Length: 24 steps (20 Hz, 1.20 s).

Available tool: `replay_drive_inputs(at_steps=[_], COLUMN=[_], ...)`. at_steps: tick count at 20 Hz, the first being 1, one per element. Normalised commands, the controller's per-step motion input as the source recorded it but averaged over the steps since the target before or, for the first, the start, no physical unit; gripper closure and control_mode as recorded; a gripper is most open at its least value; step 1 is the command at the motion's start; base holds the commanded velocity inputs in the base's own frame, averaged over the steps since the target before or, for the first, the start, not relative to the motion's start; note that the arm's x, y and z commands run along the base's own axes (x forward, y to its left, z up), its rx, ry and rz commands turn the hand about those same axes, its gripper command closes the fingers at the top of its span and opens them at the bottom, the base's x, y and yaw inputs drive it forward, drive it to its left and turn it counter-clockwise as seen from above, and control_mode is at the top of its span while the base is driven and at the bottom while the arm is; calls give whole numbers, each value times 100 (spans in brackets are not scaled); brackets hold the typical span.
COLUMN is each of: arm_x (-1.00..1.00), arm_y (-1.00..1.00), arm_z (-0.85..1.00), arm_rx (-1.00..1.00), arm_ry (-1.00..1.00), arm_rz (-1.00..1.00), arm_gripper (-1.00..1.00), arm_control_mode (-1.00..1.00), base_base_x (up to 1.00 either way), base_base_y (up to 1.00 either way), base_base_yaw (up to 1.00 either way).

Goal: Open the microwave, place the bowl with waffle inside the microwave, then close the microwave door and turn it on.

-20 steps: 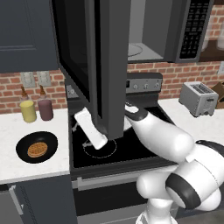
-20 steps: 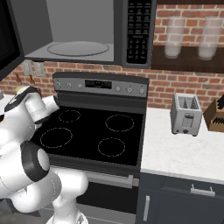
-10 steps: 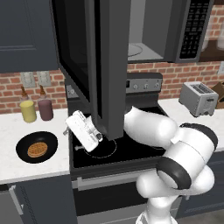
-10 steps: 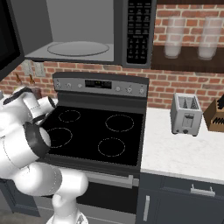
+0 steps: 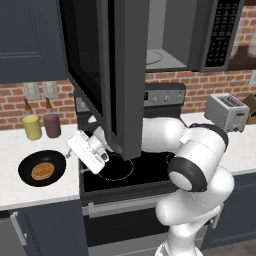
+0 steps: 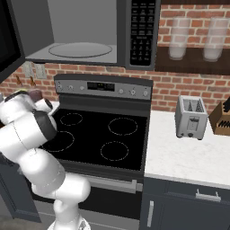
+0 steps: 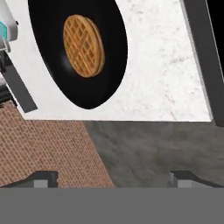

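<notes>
The hand view looks down on the bowl (image 7: pixel 83 48) at 11 o'clock, the gridded golden waffle (image 7: pixel 84 45) centred in it. The gripper (image 7: pixel 113 177) is wide apart, empty. The left base view shows the bowl (image 5: pixel 42 168) on the white counter (image 5: pixel 30 192) beside the stove (image 5: pixel 145 170), microwave door (image 5: pixel 107 75) swung open.

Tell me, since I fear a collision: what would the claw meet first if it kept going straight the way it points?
Probably the white counter just short of the bowl; the claw aims down-left toward it with nothing between, though depth is unclear.
</notes>
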Motion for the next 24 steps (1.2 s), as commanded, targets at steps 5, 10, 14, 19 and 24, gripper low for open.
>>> replay_drive_inputs(at_steps=[5, 10, 14, 19, 24], arm_x=[28, 23, 31, 35, 33], arm_y=[9, 0, 11, 16, 12], arm_z=[-33, -29, -20, -18, -17], arm_rx=[-15, -14, -10, -8, -8], arm_ry=[0, 0, 0, 1, 4], arm_rz=[0, -6, -5, -4, -4], arm_gripper=[-100, -100, -100, -100, -100], arm_control_mode=[-100, -100, -100, -100, -100], base_base_x=[0, 0, 0, 0, 0], base_base_y=[0, 0, 0, 0, 0], base_base_yaw=[0, 0, 0, 0, 0])
